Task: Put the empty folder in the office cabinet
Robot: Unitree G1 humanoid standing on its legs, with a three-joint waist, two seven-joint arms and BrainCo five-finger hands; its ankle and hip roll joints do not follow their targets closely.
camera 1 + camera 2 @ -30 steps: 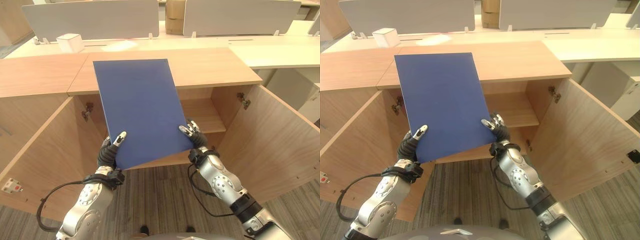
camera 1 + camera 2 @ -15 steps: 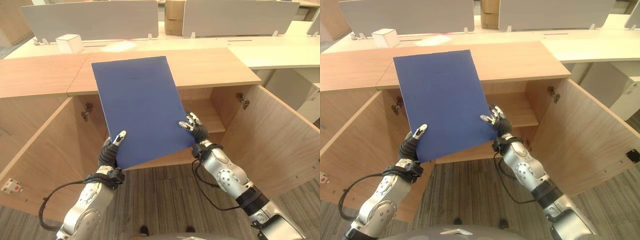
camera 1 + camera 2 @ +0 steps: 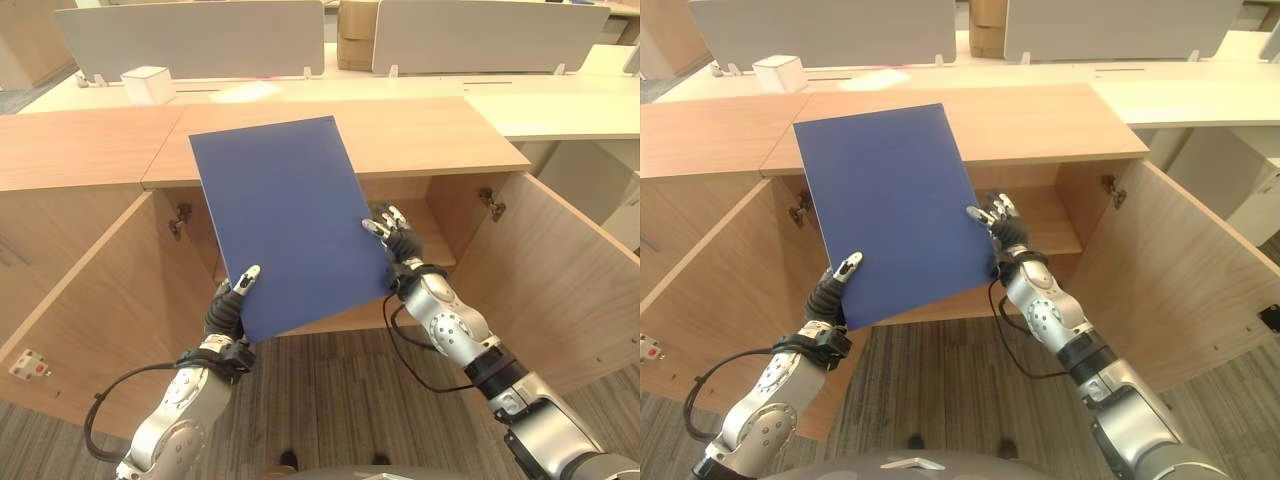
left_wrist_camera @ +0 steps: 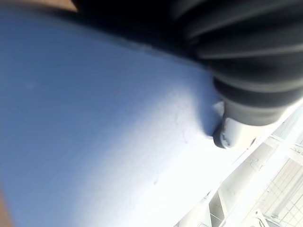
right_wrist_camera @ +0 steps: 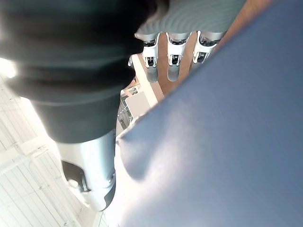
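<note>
I have the flat dark blue rectangular folder (image 3: 282, 222) held up between both hands in front of the open light-wood office cabinet (image 3: 400, 140), tilted so its far edge leans up over the cabinet top and its near corner hangs low towards me. My left hand (image 3: 228, 306) takes the near lower-left corner: its thumb lies on the face I can see, and the left wrist view shows that thumb pressed flat on the blue cover, with the fingers hidden behind, so I judge it a pinch on the corner. My right hand (image 3: 1002, 228) sits at the folder's right edge; in the right wrist view its fingers (image 5: 173, 60) stand fairly straight past the edge while the thumb bears against the blue surface, so it is steadying the edge rather than curling round it. Holding two opposite points like this keeps a thin, stiff folder from tipping, I reckon.

Past the hands, both cabinet doors are swung wide, the left door (image 3: 95, 300) and the right door (image 3: 560, 275) flanking me, and the inner wooden shelf (image 3: 1045, 232) shows behind my right hand. As it is tilted now, the folder would meet the cabinet's top board, so it will need lowering and levelling to pass under it. Farther back, a small white box (image 3: 148, 83) sits on the pale desk before grey divider panels (image 3: 190, 38).
</note>
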